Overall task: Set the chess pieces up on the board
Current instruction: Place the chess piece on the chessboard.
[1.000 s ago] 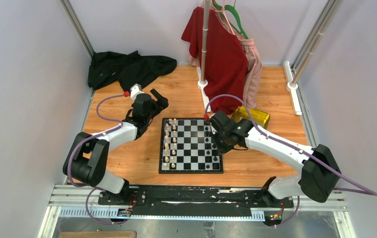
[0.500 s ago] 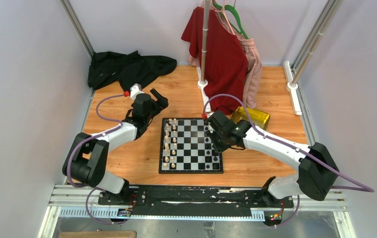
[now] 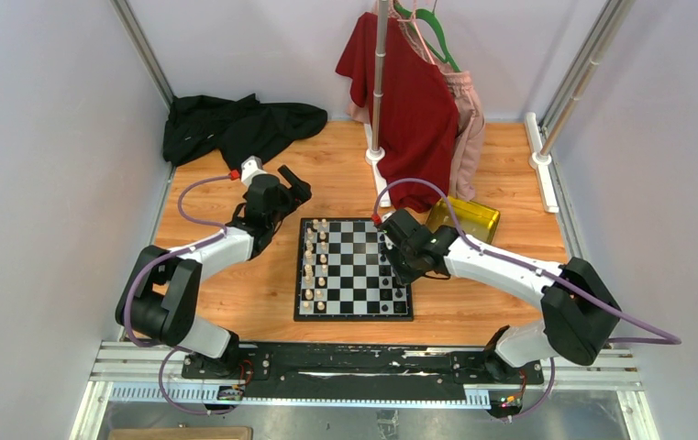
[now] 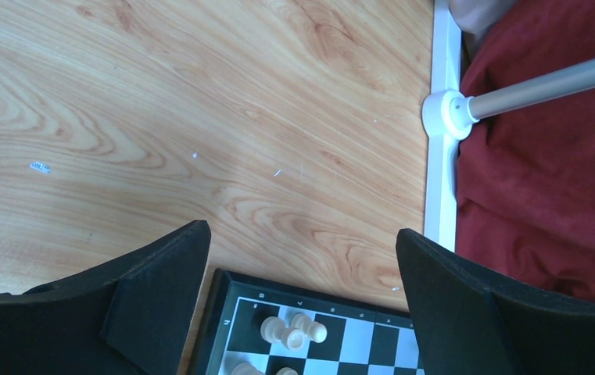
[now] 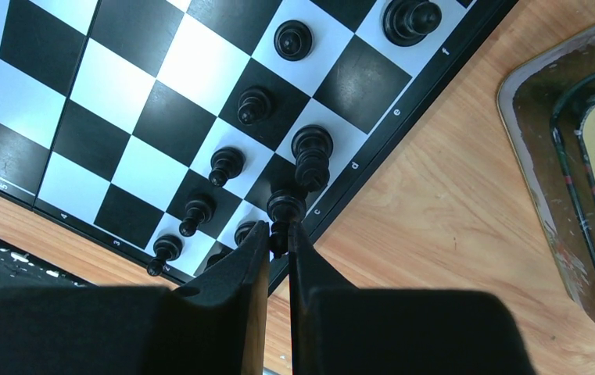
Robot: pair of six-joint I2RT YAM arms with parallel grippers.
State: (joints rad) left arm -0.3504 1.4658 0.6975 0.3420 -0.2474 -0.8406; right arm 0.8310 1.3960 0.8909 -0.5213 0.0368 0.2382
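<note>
The board (image 3: 356, 275) lies between the arms. Cream-white pieces (image 3: 315, 266) stand in its two left columns and black pieces (image 3: 384, 246) along its right side. My right gripper (image 3: 396, 269) is over the board's right edge. In the right wrist view it (image 5: 278, 230) is shut on a black piece (image 5: 284, 209) over the edge squares, beside several standing black pieces (image 5: 226, 164). My left gripper (image 3: 294, 183) is open and empty off the board's far left corner. In the left wrist view it (image 4: 302, 232) is over bare wood, with white pieces (image 4: 294, 330) on the corner squares below.
A shiny yellow-gold tray (image 3: 464, 217) sits just right of the board's far corner and also shows in the right wrist view (image 5: 568, 156). A clothes stand with a red shirt (image 3: 409, 101) rises behind the board. A black garment (image 3: 235, 124) lies at the far left.
My right arm has shifted a little to the left over the board's right side with the black piece in its grip. The left arm has not moved.
</note>
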